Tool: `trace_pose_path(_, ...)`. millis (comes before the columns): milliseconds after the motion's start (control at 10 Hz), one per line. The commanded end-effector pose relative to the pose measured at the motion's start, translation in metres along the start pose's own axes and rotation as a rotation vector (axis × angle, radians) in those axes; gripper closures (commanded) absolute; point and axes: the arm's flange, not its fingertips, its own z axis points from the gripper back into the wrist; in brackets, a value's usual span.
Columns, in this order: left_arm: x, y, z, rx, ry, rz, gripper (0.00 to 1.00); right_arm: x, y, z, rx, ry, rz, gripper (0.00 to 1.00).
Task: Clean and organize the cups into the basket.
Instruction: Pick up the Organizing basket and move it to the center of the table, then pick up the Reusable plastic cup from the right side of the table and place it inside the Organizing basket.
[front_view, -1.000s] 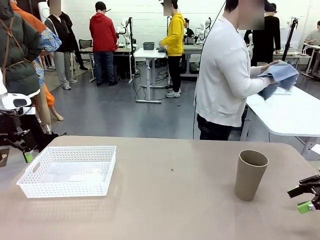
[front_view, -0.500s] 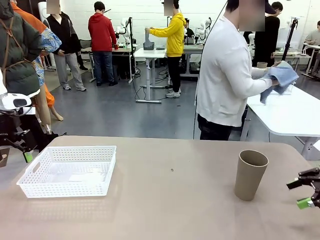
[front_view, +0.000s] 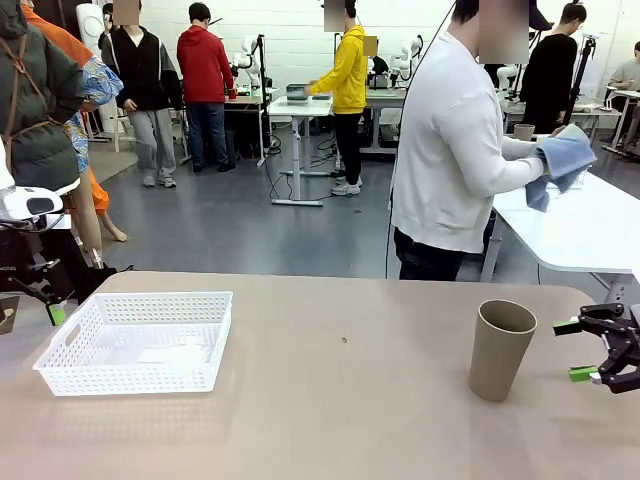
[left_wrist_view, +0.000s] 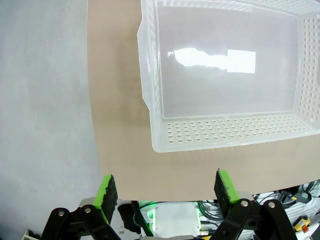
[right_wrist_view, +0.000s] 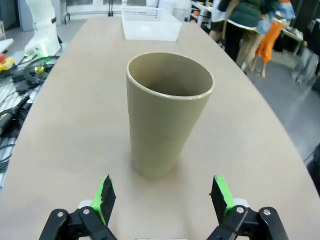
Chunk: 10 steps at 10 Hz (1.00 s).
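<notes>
Right gripper (right_wrist_view: 163, 196) first: jaws spread wide, green pads apart, nothing between them. Dead ahead at 12 o'clock stands the tan cup (right_wrist_view: 167, 115), upright on its base on the beige table (front_view: 340, 430), close in front of the fingertips but not touching them. The right wrist view looks down into the cup's open mouth and shows it bare inside. The front view gives the side profile instead, tapered and narrower at the foot. There the gripper hangs at the table's right edge, with the cup at its 9 o'clock and a clear gap between them.

Over to the left gripper (left_wrist_view: 164, 192): it is open too, holding nothing, and hovering over the table's edge. The white perforated basket (left_wrist_view: 225, 132) lies from 12 to 2 o'clock ahead of it, just clear of the pads. From above, the left wrist view shows the basket's smooth floor with nothing in it. The front view sets the basket at the gripper's 3 o'clock, on the table's left side and well apart from the cup. The right wrist view picks up the same basket far off at 12 o'clock, past the cup.

Beyond the far edge, a person in a white top (front_view: 450, 150) is turned toward a neighbouring table, holding a blue cloth (front_view: 562, 160).
</notes>
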Motion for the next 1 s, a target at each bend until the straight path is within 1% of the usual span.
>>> trace_pose_path(0, 0.0, -0.001, 0.0, 0.002, -0.001, -0.002, 0.0, -0.019, -0.012, -0.012, 0.015, -0.051, 0.064, 0.0)
trace_pose_path(100, 0.0, -0.001, 0.0, 0.002, -0.001, -0.002, 0.0, -0.02, -0.012, -0.014, 0.003, -0.042, 0.074, 0.0)
trace_pose_path(200, 0.0, -0.001, 0.0, 0.002, -0.001, -0.002, 0.0, 0.005, -0.01, -0.005, 0.023, -0.02, 0.012, 0.0)
trace_pose_path(900, 0.0, -0.001, 0.0, 0.002, -0.001, -0.002, 0.0, 0.005, -0.01, -0.005, 0.023, -0.02, 0.012, 0.0)
